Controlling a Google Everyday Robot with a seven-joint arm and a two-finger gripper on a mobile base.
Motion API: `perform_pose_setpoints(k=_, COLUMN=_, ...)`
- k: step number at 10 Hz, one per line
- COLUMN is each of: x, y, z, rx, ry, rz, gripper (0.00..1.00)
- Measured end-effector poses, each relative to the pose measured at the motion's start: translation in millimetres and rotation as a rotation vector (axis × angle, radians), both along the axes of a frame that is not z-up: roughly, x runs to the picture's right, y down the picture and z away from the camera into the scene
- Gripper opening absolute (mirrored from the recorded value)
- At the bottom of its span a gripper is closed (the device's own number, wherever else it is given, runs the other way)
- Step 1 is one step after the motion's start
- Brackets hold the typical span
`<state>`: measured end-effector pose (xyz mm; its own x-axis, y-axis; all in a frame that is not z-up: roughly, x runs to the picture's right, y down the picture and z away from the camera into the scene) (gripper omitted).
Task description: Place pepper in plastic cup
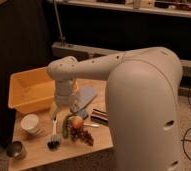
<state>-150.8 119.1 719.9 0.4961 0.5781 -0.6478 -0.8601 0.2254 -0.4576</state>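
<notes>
No text, label, brand or number can be read on anything here. The gripper (pixel 58 111) carries no legible marking. It hangs over the middle of the table (pixel 39 154), at about 5 o'clock from the yellow tub (pixel 24 90).

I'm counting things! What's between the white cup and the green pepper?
The brush lies between the white cup and the pepper, in the camera view; the gripper hangs above it.
</notes>
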Motion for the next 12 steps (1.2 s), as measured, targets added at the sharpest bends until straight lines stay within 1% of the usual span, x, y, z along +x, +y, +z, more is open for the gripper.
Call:
perform_pose_setpoints(k=8, x=0, y=0, z=0.1, rx=0.0, ry=0.0, rz=0.001, gripper=0.8)
perform_pose_setpoints(k=9, x=1, y=-3, z=1.0, rx=0.01, ry=0.003, rz=0.016, gripper=0.8)
perform_pose_setpoints(k=11, x=4, y=-12, z=6.8, rx=0.031, ry=0.045, rz=0.078, gripper=0.8)
perform_pose_setpoints(k=12, x=4, y=-17, z=9.7, rx=0.052, ry=0.056, rz=0.106, gripper=0.8)
